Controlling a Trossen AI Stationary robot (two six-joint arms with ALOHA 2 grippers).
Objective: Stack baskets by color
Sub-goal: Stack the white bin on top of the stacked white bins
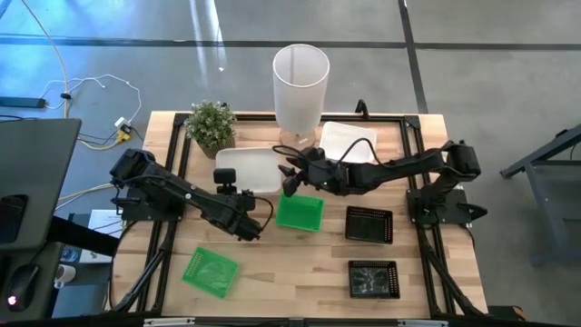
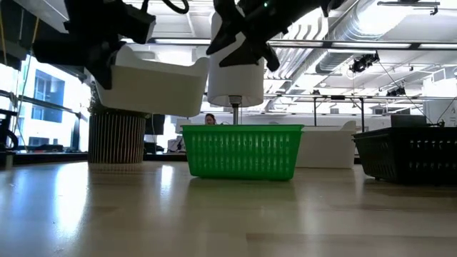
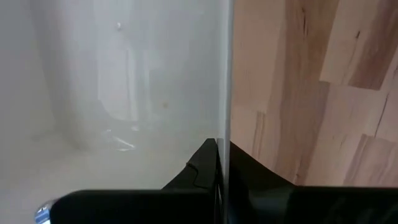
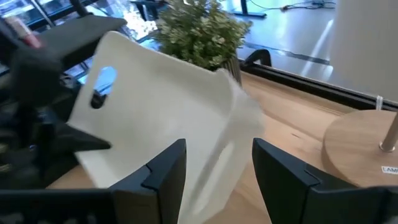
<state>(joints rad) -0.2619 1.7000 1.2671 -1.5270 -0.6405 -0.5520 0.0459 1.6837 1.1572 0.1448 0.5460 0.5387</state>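
A white basket [image 1: 250,168] hangs above the table's middle, with my left gripper [image 1: 227,180] shut on its left end. My right gripper [image 1: 290,179] is open at the basket's right end. In the right wrist view its two fingers [image 4: 165,174] stand on either side of the basket's near corner [image 4: 214,168], and I see no touch. One green basket [image 1: 300,212] rests on its bottom just near of the held one. Another green basket [image 1: 211,271] lies at the near left. Two black baskets [image 1: 369,223] [image 1: 373,278] sit at the right. A further white basket [image 1: 349,141] lies at the far right. My left gripper [image 3: 222,152] pinches the white basket's thin wall [image 3: 225,93], one finger inside the basket and one outside. The fingers slant down at it from the table's near left. The basket [image 2: 150,84] hangs clear of the table, about level.
A tall white lamp [image 1: 300,80] on a wooden foot stands at the far middle, close behind my right gripper. A potted plant [image 1: 211,125] is at the far left. Bare wood [image 1: 290,272] lies between the near green basket and the near black one.
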